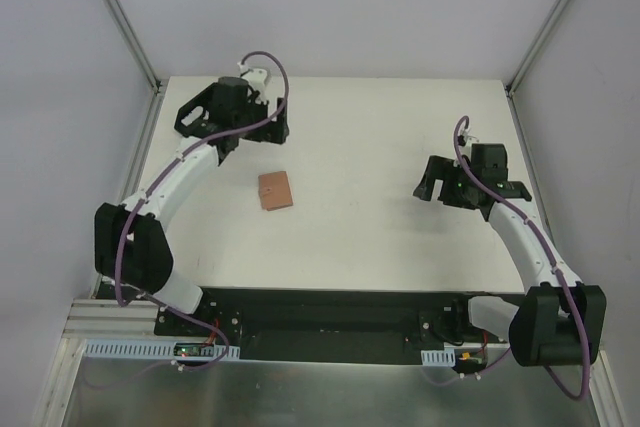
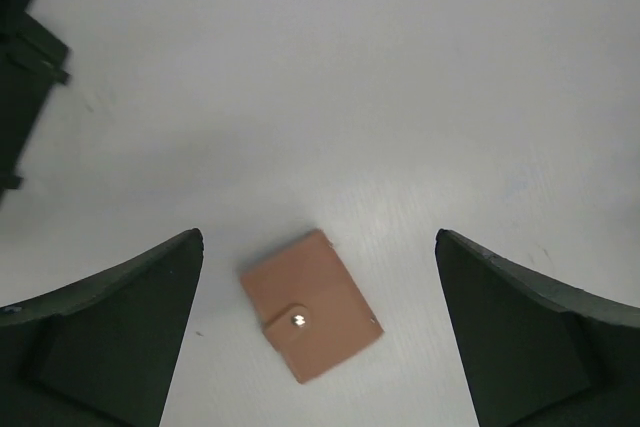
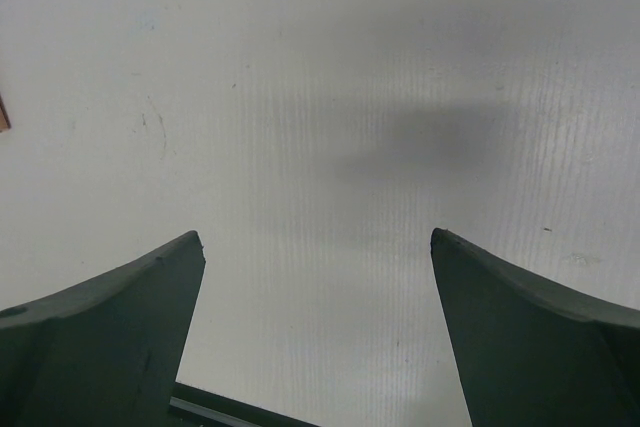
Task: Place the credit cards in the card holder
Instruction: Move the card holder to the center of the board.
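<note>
The card holder is a tan-brown leather wallet lying shut and flat on the white table, left of centre. In the left wrist view it shows its snap tab fastened. My left gripper hangs open and empty above the table, behind and to the left of the wallet; in its own view the wallet lies on the table between the spread fingers. My right gripper is open and empty over bare table at the right, also seen in its own view. No credit cards are in view.
A black object shows partly at the left edge of the left wrist view. A corner of the wallet shows at the left edge of the right wrist view. The white table ends at a dark near edge.
</note>
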You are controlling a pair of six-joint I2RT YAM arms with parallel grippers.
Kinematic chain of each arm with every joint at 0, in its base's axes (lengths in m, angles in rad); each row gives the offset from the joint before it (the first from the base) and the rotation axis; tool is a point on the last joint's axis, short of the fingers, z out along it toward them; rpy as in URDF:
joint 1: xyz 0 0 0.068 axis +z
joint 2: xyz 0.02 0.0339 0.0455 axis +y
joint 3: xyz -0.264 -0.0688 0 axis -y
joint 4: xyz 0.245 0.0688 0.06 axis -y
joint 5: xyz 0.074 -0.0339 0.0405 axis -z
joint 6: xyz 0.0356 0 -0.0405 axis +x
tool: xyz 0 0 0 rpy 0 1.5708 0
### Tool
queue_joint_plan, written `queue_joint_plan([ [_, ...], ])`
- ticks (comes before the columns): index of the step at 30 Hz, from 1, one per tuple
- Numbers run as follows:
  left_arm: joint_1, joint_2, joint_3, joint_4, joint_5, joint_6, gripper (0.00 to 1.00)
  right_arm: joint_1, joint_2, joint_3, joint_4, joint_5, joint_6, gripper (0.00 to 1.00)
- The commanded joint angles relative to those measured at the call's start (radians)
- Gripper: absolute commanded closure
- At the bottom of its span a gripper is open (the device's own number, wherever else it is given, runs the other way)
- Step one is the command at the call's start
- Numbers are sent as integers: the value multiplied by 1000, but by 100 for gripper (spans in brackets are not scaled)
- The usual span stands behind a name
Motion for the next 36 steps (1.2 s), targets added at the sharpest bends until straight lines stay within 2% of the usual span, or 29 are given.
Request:
queue_joint_plan([
  [1,159,108,138,-27,45,118,1,-7,-40,1,-19,21,-8,2],
  [5,237,213,253,-28,54,190,1,-11,-47,-5,-25,34,-13,1],
  [9,243,328,339,-30,5,276,2,-13,-42,-7,-27,35,-16,1],
  [14,266,441,421,-33,-31,311,2,-16,-37,-4,-37,51,-24,0],
  [21,295,553,522,-31,10,356,3,-18,-1,15,-36,48,-24,0],
  [26,312,601,583,-31,-16,402,2,-18,9,21,-39,41,-21,0],
  [33,334,619,603,-34,79,411,2,-19,27,30,-39,37,-16,1],
  [36,337,630,602,-37,79,402,2,-19,35,30,-40,40,-15,1],
])
